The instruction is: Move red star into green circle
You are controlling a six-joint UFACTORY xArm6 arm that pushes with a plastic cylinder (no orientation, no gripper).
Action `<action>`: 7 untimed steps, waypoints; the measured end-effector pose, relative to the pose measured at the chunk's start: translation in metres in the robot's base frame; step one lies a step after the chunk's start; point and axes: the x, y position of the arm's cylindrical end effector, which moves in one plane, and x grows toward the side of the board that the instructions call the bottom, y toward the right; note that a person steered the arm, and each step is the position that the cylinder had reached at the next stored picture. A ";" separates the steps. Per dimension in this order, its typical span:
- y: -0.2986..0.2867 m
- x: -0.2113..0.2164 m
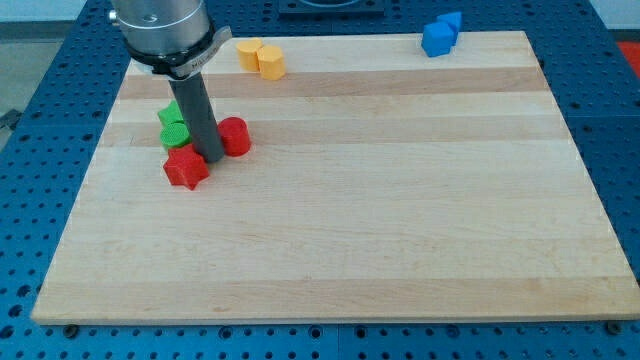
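Observation:
The red star (186,167) lies on the wooden board (350,200) at the view's left. The green circle (173,133) sits just above it, partly hidden by the rod, with another green block (170,114) right behind it. My tip (212,157) rests on the board at the red star's upper right edge, between the star and a red round block (235,136) on its right. The tip appears to touch the star.
Two yellow blocks (261,57) sit together at the board's top edge, left of centre. Two blue blocks (440,35) sit at the top right edge. The arm's grey wrist (165,30) hangs over the top left corner.

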 end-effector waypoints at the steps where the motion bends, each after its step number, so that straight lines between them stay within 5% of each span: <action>1: 0.016 0.007; 3: 0.048 0.032; 4: 0.006 0.055; 7: -0.005 0.026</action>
